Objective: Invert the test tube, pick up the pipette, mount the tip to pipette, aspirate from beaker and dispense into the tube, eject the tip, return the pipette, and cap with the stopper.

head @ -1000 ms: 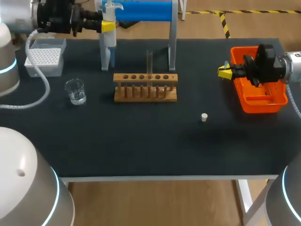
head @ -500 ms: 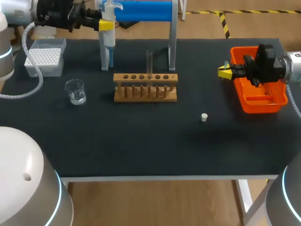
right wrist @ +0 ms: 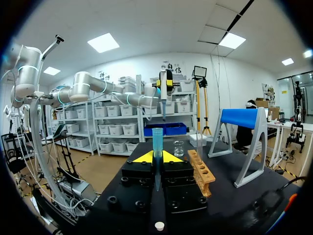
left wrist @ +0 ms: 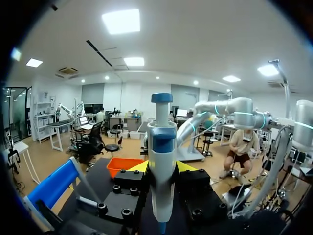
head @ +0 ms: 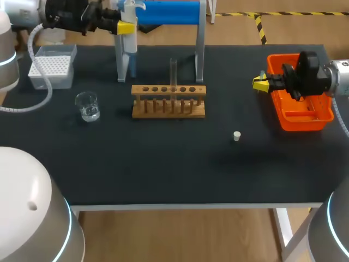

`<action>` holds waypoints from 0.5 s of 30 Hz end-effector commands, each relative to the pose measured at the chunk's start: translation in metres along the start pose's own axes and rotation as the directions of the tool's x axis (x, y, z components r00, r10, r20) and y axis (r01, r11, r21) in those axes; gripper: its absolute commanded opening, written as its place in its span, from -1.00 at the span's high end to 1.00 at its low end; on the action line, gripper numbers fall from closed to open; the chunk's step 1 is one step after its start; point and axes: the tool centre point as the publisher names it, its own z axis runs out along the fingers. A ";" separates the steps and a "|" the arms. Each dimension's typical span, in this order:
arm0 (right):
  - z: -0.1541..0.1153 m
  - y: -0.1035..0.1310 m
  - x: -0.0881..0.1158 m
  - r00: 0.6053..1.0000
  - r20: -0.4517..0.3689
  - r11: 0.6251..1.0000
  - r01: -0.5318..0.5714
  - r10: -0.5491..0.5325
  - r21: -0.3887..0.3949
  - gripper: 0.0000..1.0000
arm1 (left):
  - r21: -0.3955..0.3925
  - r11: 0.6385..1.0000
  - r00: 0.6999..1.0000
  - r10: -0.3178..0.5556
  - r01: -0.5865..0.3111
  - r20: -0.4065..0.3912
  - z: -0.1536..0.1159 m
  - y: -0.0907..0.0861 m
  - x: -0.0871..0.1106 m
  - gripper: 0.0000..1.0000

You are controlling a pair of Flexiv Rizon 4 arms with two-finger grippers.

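Note:
My left gripper (head: 126,27) (left wrist: 162,166) is at the table's far left, next to the blue pipette stand (head: 163,12). It is shut on the white pipette with a blue plunger (head: 129,43) (left wrist: 161,142), which hangs upright. A clear test tube (head: 173,71) stands in the wooden rack (head: 169,101). The beaker (head: 87,105) (right wrist: 179,148) sits left of the rack, with the tip box (head: 52,65) behind it. Over the orange bin (head: 322,112), my right gripper (head: 260,83) (right wrist: 157,157) is shut on an upright blue pipette tip (right wrist: 157,139). The white stopper (head: 236,136) (right wrist: 159,225) lies on the mat.
The black table (head: 163,164) ends at a near edge well below the stopper's row. The stand's silver legs (head: 199,54) rise right behind the rack. The orange bin sits at the table's right edge.
My left arm has carried the pipette slightly up and to the right, away from the stand's left leg. The right arm has kept still.

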 end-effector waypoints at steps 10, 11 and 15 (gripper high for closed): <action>-0.001 0.000 0.000 1.000 -0.001 1.000 0.000 0.000 0.002 1.00 | 0.027 0.999 0.993 0.024 -0.027 0.120 0.034 -0.025 0.040 1.00; -0.001 0.000 0.000 1.000 -0.001 1.000 0.000 0.000 0.002 1.00 | 0.023 0.999 0.992 0.023 -0.026 0.123 0.036 -0.026 0.041 1.00; -0.001 0.000 0.000 1.000 -0.001 1.000 0.000 0.000 0.002 1.00 | 0.032 0.999 0.992 0.033 -0.037 0.124 0.045 -0.030 0.045 1.00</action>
